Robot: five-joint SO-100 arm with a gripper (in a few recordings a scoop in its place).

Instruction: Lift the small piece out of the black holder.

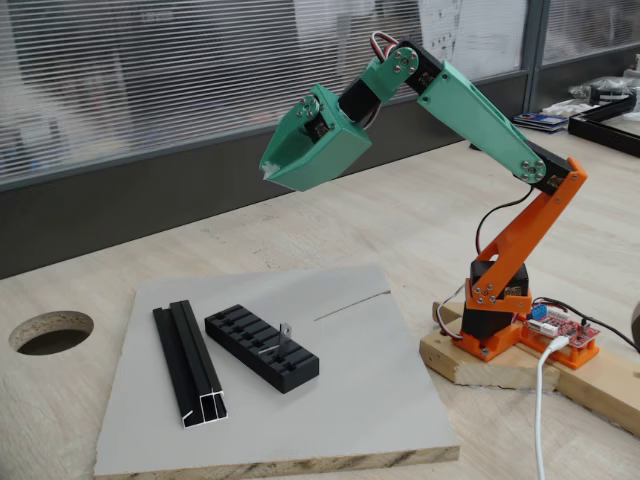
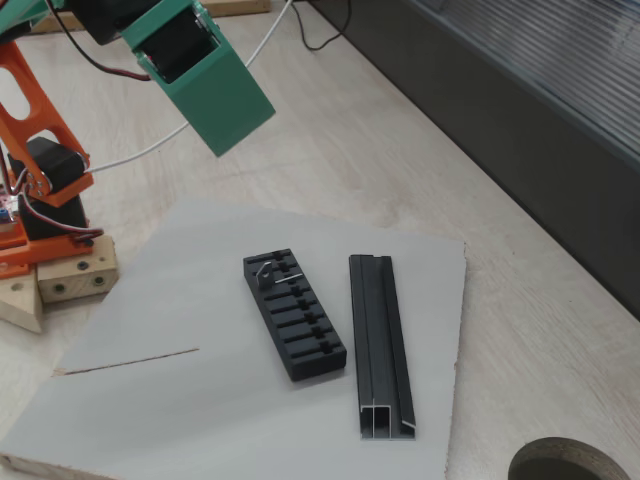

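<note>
Pale wooden tabletop (image 1: pixel 420 215) with a grey board (image 1: pixel 350 400) laid on it, window blinds (image 1: pixel 150 70) running along the back wall. So on that board sits the black holder (image 1: pixel 262 347), a slotted block lying flat, and right beside it, at an angle to it but not touching, is a longer black channel rail (image 1: pixel 188 366) with silvery cut ends. There's a round hole (image 1: pixel 51 331) cut in the table off to the left in a fixed view.

The small piece (image 1: pixel 284 330) is sitting in the holder, a tiny silvery tab poking up from one of the slots near one end. In another fixed view it's at the end of the holder (image 2: pixel 294 314) nearest the arm's base, the small piece (image 2: pixel 262 270) standing in a slot near that end.

The arm is orange at the base (image 1: pixel 495 300) and green higher up, bolted to a wood block. Its gripper (image 1: pixel 268 170) hangs well above the board, nowhere near the holder, nothing in it as far as I can see. There's the green housing (image 2: pixel 205 75), and the fingers are closed.
</note>
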